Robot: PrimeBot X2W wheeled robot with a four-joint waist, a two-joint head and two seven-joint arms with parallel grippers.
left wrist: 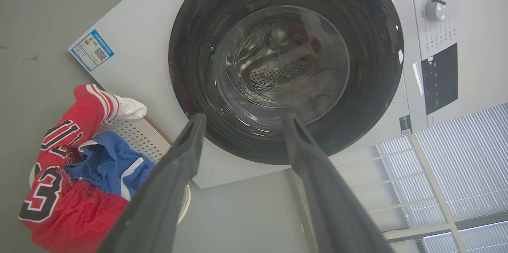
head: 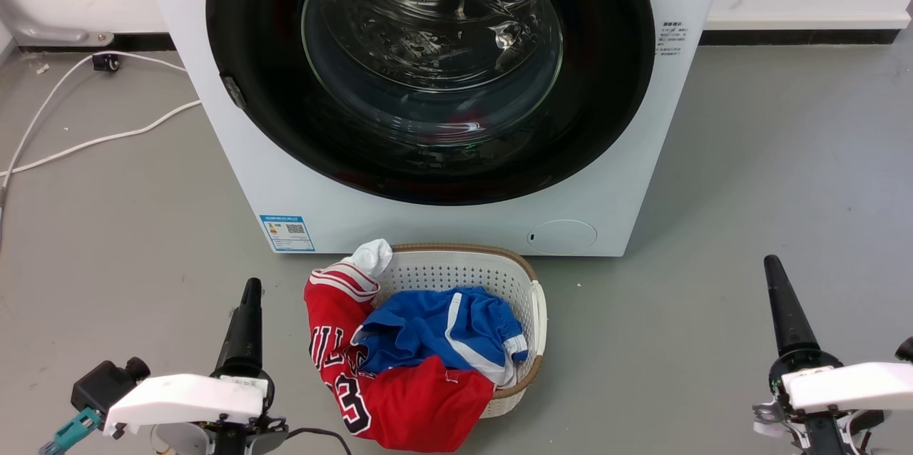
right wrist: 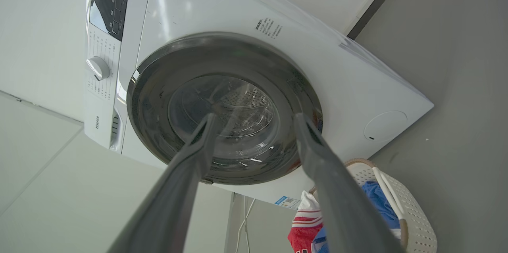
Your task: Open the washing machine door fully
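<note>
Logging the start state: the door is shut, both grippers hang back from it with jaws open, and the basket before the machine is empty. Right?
Not quite. The basket is not empty: the head view shows a red jersey and a blue garment in it. The door is shut, and the left gripper and right gripper hang back, jaws open.

Top edge crops the washing machine door (head: 430,77).

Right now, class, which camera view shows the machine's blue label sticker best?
The head view: the blue label sticker faces the camera, upright and square-on. The left wrist view shows it tilted; the right wrist view shows it tiny and slanted.
</note>
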